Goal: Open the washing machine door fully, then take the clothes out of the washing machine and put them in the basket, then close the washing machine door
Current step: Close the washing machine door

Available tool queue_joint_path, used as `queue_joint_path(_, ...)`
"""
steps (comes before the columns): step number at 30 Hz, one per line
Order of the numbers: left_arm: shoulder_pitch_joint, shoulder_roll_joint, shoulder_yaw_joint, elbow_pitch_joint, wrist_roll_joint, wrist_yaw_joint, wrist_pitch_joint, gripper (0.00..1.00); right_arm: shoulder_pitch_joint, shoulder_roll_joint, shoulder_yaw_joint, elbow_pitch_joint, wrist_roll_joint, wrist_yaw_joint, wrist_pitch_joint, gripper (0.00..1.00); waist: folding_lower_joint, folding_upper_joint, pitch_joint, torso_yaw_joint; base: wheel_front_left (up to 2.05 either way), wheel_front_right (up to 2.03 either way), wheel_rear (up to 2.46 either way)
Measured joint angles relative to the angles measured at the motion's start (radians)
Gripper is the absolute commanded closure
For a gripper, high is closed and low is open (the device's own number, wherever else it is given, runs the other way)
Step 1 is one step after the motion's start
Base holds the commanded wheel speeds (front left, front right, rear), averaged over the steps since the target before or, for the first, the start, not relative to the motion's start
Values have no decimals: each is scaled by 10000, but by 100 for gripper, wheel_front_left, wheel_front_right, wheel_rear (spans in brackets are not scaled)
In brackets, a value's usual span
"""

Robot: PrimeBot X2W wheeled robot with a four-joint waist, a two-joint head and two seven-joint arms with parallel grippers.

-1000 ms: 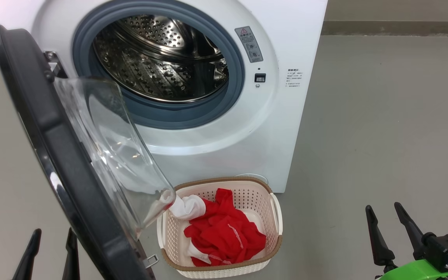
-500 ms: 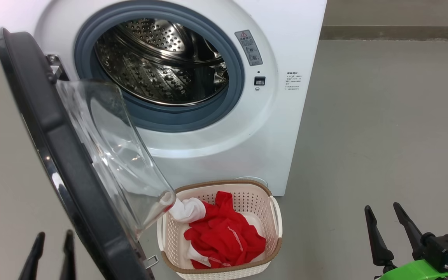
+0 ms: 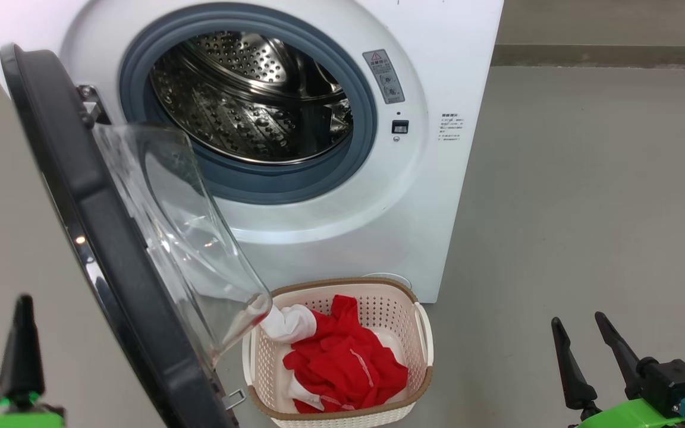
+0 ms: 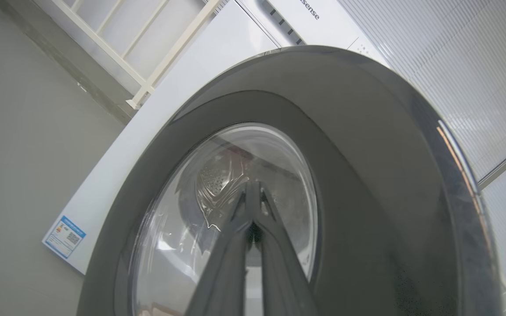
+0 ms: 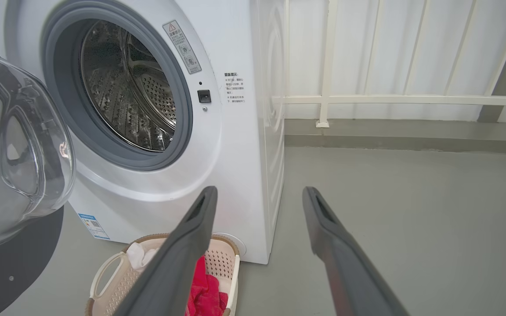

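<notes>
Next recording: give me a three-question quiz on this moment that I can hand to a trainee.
1. True or false: the clothes lie in the basket.
2. Multiple choice: the left gripper is A) shut, B) wide open, C) holding a garment.
3. Fill in: the washing machine door stands ___.
Key: 1 true; 2 A; 3 open.

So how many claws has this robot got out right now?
2. The left claw sits at the head view's lower left, shut, beside the open washing machine door. The right claw is at the lower right, open, over the floor.
</notes>
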Motion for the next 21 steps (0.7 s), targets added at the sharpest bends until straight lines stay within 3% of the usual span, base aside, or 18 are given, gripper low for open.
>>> queue_joint_path(2, -265, -46, 165, -497, -1315, 401, 663, 100, 1, -4, 46, 19, -4, 0, 0, 0, -1, 0, -18, -15, 0, 0, 0)
queue_joint_path(5, -536, -75, 267, -1243, -3365, 1402, 1691, 100, 2, -12, 77, 31, -23, 0, 0, 0, 0, 0, -40, -47, 0, 0, 0)
queue_joint_path(8, -588, -90, 276, -1923, -4734, 2451, 2686, 100, 5, -19, 100, 35, -79, 0, 0, 0, 0, 0, -35, -88, 0, 0, 0)
queue_joint_path(9, -589, -92, 328, -2266, -5404, 3072, 3256, 100, 6, -19, 105, 31, -81, 0, 0, 0, -1, 0, -17, -116, 0, 0, 0)
queue_joint_path(11, -617, -94, 462, -2581, -5858, 3568, 3601, 100, 6, -19, 105, 29, -81, 0, 0, 0, -1, 0, 1, -147, 0, 0, 0)
queue_joint_path(14, -687, -69, 543, -2930, -6228, 3942, 3986, 100, 6, -19, 105, 25, -81, 0, 0, 0, -1, 0, 45, -193, 0, 0, 0)
queue_joint_path(21, -791, -35, 516, -3214, -6512, 4096, 4205, 100, 4, -19, 117, 10, -81, 0, 0, 0, -1, 0, 152, -352, 0, 0, 0)
